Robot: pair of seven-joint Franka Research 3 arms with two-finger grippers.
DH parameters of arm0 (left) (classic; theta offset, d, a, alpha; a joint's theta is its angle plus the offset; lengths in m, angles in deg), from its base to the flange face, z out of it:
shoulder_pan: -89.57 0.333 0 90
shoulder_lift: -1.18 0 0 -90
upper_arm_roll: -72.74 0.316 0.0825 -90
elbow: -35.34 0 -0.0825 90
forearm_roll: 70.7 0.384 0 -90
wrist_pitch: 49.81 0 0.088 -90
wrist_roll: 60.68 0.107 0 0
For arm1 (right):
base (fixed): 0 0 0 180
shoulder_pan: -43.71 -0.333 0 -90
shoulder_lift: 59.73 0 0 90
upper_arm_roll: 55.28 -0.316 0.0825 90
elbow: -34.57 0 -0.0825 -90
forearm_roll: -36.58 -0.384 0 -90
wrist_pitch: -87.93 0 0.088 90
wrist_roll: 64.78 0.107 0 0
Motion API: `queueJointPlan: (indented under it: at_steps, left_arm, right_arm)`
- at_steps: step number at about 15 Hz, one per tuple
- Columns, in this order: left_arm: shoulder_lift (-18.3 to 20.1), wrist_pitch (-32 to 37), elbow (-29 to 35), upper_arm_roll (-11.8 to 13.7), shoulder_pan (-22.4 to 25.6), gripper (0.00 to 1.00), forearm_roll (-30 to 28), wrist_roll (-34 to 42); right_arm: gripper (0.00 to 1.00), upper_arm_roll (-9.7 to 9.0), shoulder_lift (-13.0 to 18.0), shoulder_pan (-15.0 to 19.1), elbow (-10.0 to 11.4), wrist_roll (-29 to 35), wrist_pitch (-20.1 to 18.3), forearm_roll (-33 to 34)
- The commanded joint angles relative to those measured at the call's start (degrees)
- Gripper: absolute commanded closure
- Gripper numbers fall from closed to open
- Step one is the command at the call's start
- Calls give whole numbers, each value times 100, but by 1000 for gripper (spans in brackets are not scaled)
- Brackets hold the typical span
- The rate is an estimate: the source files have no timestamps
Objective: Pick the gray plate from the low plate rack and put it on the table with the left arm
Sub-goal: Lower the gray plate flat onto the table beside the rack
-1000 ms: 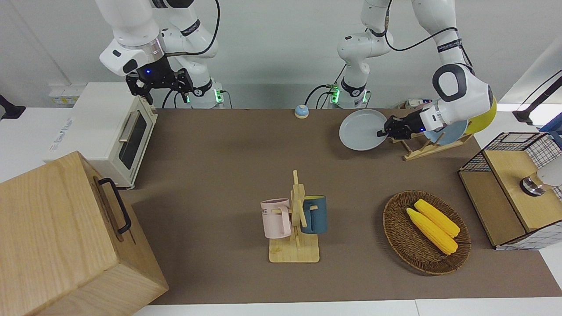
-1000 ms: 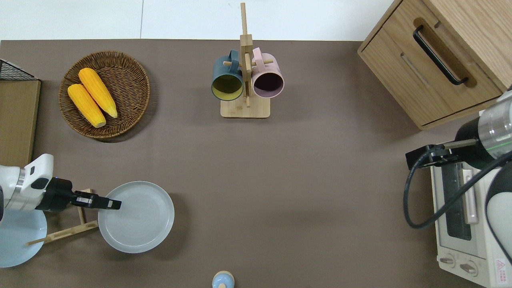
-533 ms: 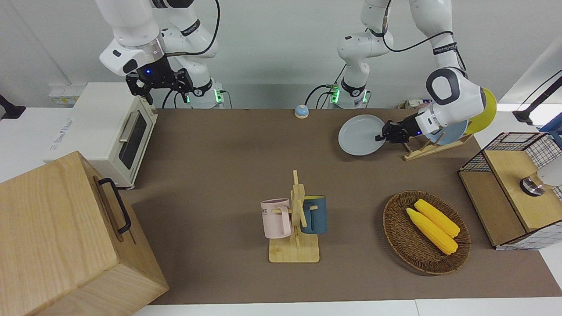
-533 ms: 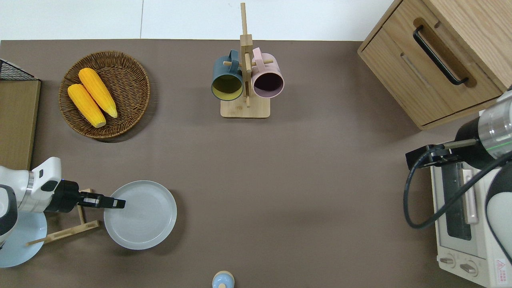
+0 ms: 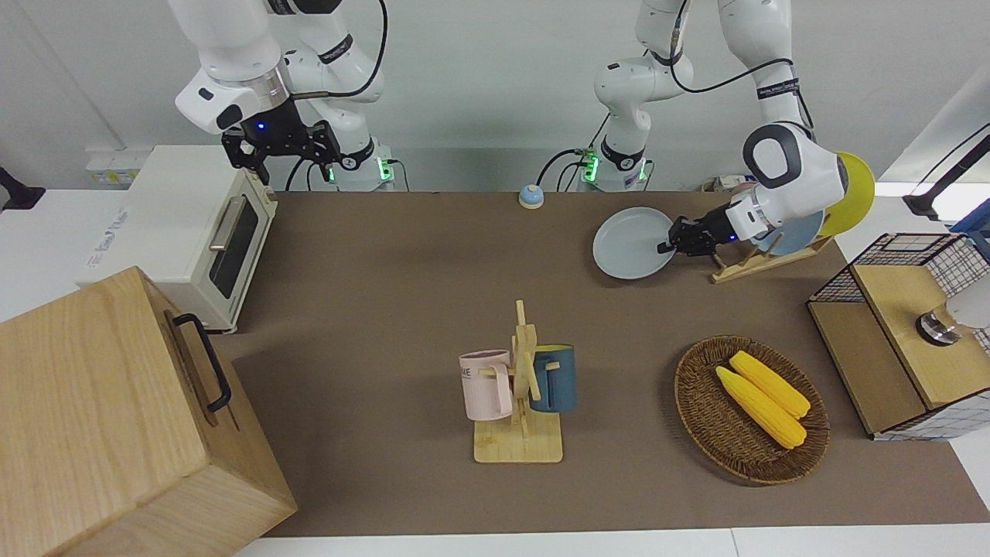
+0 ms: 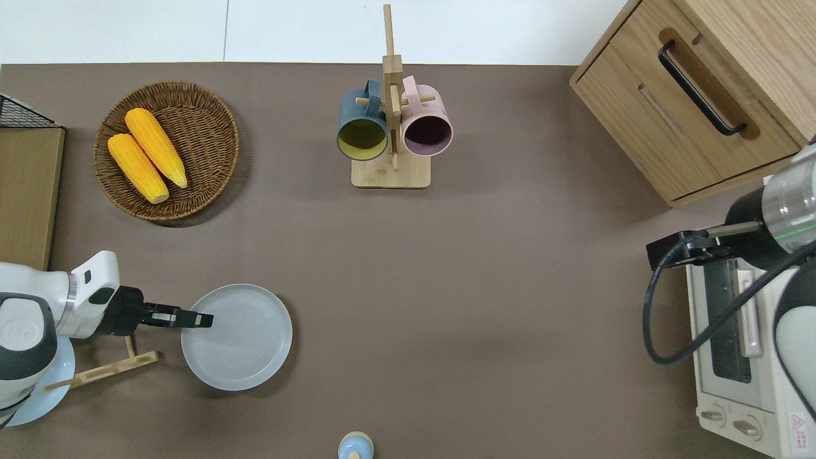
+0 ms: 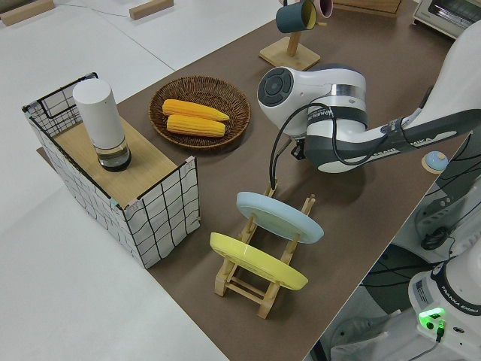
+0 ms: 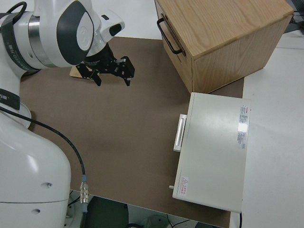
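Observation:
The gray plate [image 6: 242, 338] [image 5: 630, 246] lies flat, low over the brown table [image 6: 478, 287], beside the low plate rack [image 6: 102, 368] [image 5: 754, 263] on the side toward the table's middle. I cannot tell whether it touches the table. My left gripper [image 6: 203, 320] [image 5: 667, 245] is shut on the plate's rim nearest the rack. The rack [image 7: 255, 284] holds a light blue plate [image 7: 278, 216] and a yellow plate [image 7: 255, 259]. In the left side view the arm hides the gray plate. My right arm is parked, its gripper [image 5: 282, 147] open.
A small bell [image 6: 355, 446] stands nearer the robots than the plate. A wicker basket with two corn cobs [image 6: 167, 150] lies farther out. A mug stand [image 6: 390, 127], a wooden cabinet [image 6: 695, 95], a toaster oven [image 5: 201, 224] and a wire crate [image 5: 905, 333] stand around.
My left gripper has carried the gray plate away from the rack toward the table's middle and lower. The right arm has not moved.

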Motion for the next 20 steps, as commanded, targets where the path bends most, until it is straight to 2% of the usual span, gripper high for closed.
queueJointPlan:
  at_steps: [1, 5, 6, 9, 12, 14, 16, 20]
  left_arm:
    - [-3, -231, 100, 23, -130, 986, -125, 107]
    - [-20, -337, 118, 23, -174, 909, -116, 107]
    - [-46, -346, 118, 23, -183, 809, -116, 99]
    - [-47, -346, 118, 23, -174, 696, -107, 99]
    - [-20, -337, 118, 32, -165, 660, -99, 90]
    - [32, -328, 109, 40, -165, 649, -46, 37]
    - [137, -311, 109, 49, -148, 591, -20, -7]
    - [366, -240, -31, 49, -139, 430, 367, -568]
  right_arm:
    - [17, -121, 12, 133, -33, 68, -62, 37]
    - [17, -113, 12, 133, -42, 68, -62, 37]
    - [17, -121, 12, 133, -42, 68, -62, 37]
    - [17, -121, 12, 133, -42, 68, -62, 37]
    - [17, -113, 12, 133, -42, 68, -62, 37]
    - [17, -121, 12, 133, -42, 68, -62, 37]
    - [17, -113, 12, 133, -42, 68, -71, 37]
    - [17, -121, 12, 133, -33, 68, -71, 37]
